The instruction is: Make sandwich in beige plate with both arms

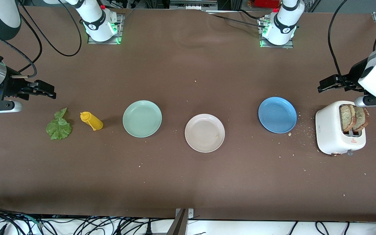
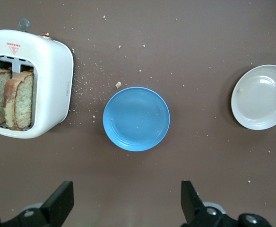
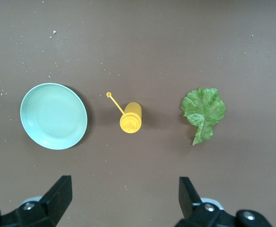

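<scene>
Sitting bare mid-table: beige plate [image 1: 204, 133], between mint-green plate [image 1: 142, 118] and blue plate [image 1: 277, 114]. Two bread slices [image 1: 353, 117] stand in the white toaster [image 1: 333, 133] at the left arm's end. Lettuce leaf [image 1: 58, 125] and yellow squeeze bottle [image 1: 91, 120] lie at the right arm's end. Crumbs around toaster. Left gripper [image 1: 328, 83] over the table near the toaster, right gripper [image 1: 42, 89] above the lettuce; both jaws spread wide, holding nothing.

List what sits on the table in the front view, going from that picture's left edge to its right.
Lettuce → yellow bottle → green plate → beige plate → blue plate → toaster with two bread slices.
</scene>
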